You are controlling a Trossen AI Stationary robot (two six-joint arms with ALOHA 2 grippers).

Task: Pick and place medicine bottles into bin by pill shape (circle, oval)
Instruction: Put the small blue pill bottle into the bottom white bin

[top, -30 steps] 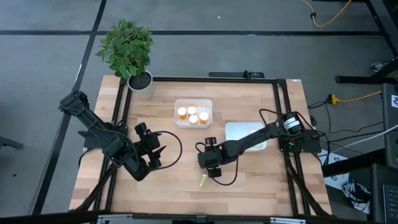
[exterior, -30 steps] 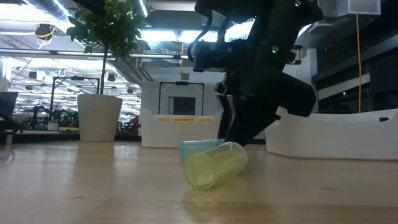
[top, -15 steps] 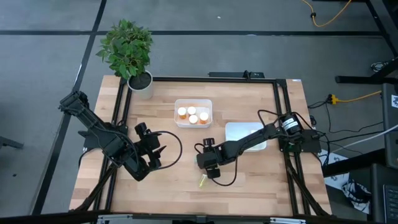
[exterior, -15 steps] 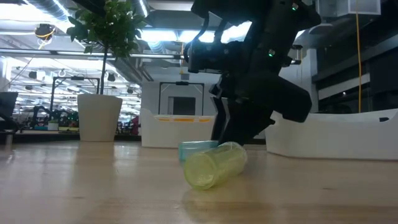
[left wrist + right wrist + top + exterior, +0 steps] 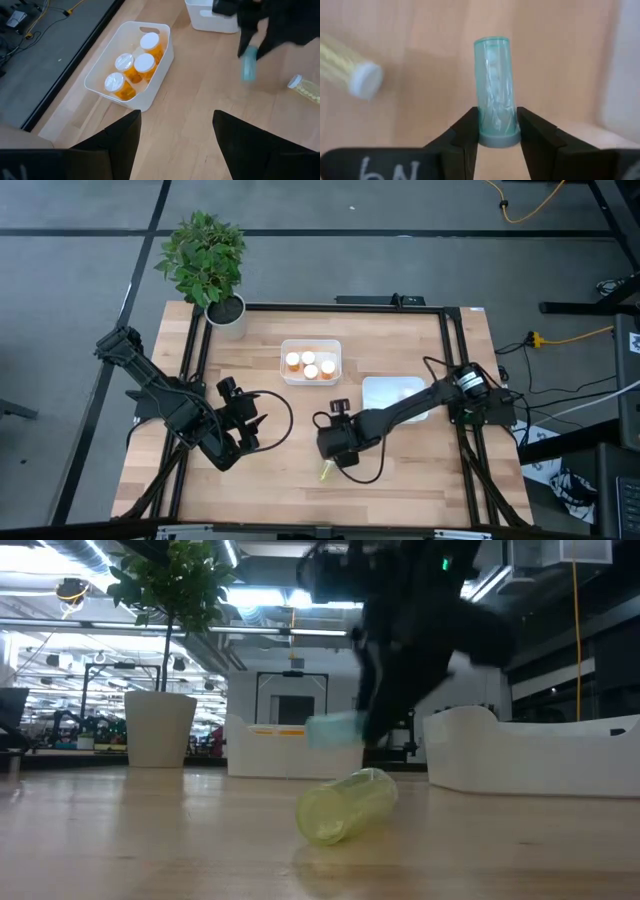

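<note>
Now right fingers (image 5: 495, 131) clamped on teal bottle (image 5: 493, 90), above table, yellow bottle (image 5: 345, 805) lying below

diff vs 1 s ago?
The right gripper, shut on the teal bottle, has lifted it off the table; earlier it lay behind the yellow bottle. Unchanged: yellow bottle on its side, left gripper waiting, four orange bottles in their bin.
</note>
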